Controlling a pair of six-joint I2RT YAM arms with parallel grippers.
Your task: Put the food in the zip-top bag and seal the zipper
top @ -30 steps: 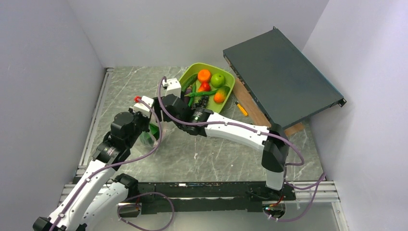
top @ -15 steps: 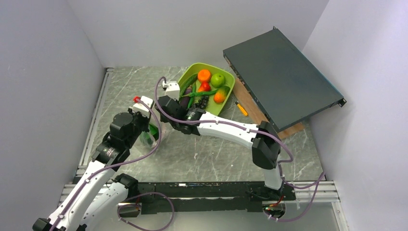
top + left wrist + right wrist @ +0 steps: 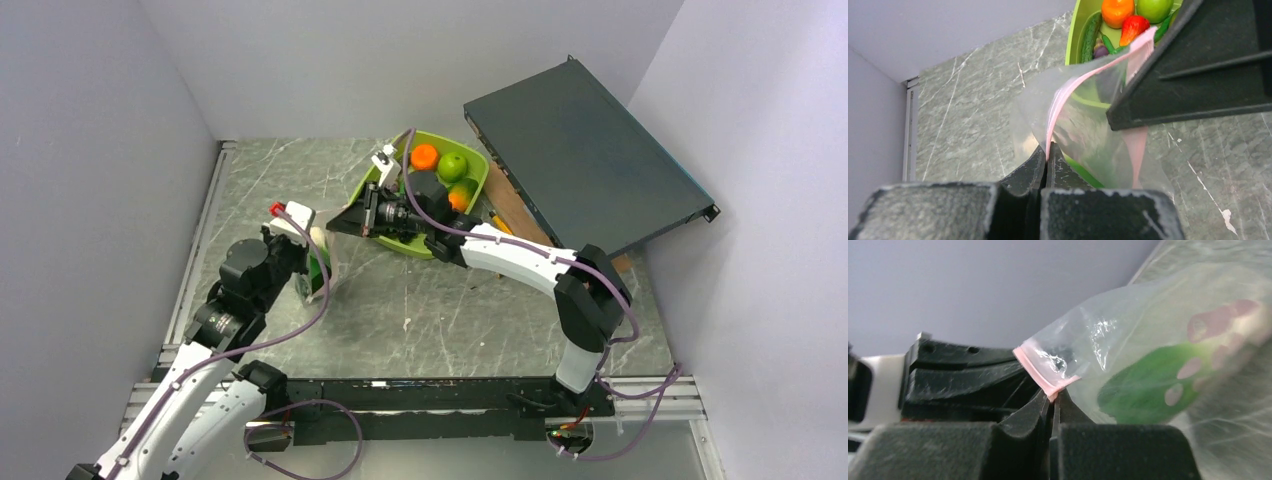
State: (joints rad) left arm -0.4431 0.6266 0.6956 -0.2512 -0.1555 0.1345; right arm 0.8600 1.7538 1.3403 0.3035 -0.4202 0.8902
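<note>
The zip-top bag (image 3: 322, 265) hangs clear and crinkly between my two grippers, left of the tray. My left gripper (image 3: 1047, 159) is shut on the pink zipper (image 3: 1060, 97) at one end. My right gripper (image 3: 1053, 399) is shut on the zipper (image 3: 1035, 367) at the other end. In the top view the right gripper (image 3: 333, 225) sits just right of and above the left gripper (image 3: 316, 248). A green shape (image 3: 1148, 385) shows through the bag. More food lies in the lime-green tray (image 3: 478, 162): an orange (image 3: 424, 156), a green apple (image 3: 452, 166), a red pepper (image 3: 1134, 29) and a cucumber (image 3: 1090, 32).
A dark flat metal box (image 3: 585, 165) leans at the back right over a wooden board (image 3: 520, 215). White walls close in the marble table (image 3: 420, 320) on the left, back and right. My right forearm (image 3: 510, 255) crosses the tray's near edge.
My right gripper has shut on the pink strip and turned, and its arm has drawn back right toward the tray. My left gripper kept its hold and shifted slightly.
</note>
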